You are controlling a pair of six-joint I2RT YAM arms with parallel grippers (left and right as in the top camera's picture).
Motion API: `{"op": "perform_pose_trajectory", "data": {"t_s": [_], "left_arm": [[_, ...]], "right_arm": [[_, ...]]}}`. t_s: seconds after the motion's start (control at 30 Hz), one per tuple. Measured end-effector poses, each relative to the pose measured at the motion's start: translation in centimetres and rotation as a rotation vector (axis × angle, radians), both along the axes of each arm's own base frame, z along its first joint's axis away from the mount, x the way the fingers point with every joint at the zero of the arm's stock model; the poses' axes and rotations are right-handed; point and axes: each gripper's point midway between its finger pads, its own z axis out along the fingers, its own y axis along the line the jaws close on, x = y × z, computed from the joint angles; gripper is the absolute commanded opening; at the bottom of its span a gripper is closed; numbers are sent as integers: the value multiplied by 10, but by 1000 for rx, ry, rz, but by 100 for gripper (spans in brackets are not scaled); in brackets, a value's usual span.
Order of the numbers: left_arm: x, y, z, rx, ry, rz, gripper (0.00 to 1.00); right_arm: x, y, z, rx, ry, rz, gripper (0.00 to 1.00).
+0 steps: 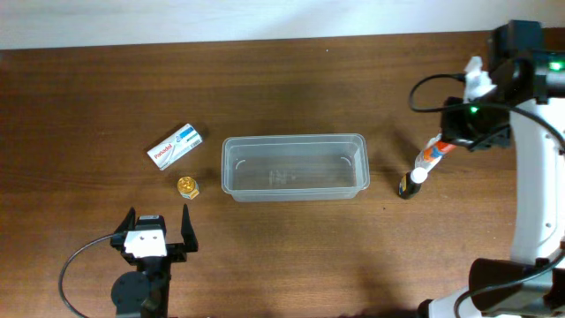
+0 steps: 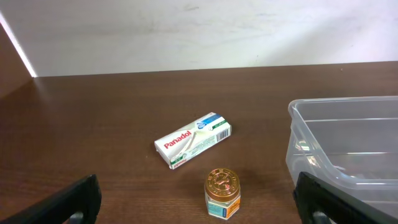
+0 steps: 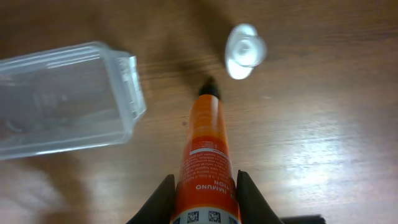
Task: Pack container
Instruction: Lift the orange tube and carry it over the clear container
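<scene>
The clear plastic container (image 1: 291, 166) lies empty at the table's middle; it also shows in the left wrist view (image 2: 348, 143) and the right wrist view (image 3: 56, 99). My right gripper (image 1: 448, 140) is shut on an orange tube (image 1: 434, 150), held tilted above the table right of the container. In the right wrist view the tube (image 3: 205, 149) sits between the fingers (image 3: 205, 180). My left gripper (image 1: 159, 231) is open and empty near the front left. A small gold-lidded jar (image 2: 222, 194) stands between and just beyond its fingers (image 2: 202, 205).
A white Panadol box (image 1: 175, 147) lies left of the container, with the jar (image 1: 187, 186) just in front of it. A small white-capped bottle (image 1: 410, 181) stands right of the container, under the tube's tip; its cap shows in the right wrist view (image 3: 245, 50).
</scene>
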Motion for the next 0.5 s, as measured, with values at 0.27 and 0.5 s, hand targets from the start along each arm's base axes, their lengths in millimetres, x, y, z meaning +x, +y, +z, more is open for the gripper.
{"op": "perform_pose_trajectory", "data": {"t_s": [0.27, 0.5], "left_arm": [[0, 0, 0, 0, 0, 0, 99], [0, 0, 0, 0, 0, 0, 100]], "right_arm": [[6, 63, 2, 17, -26, 126, 19], [13, 112, 6, 32, -88, 193, 20]]}}
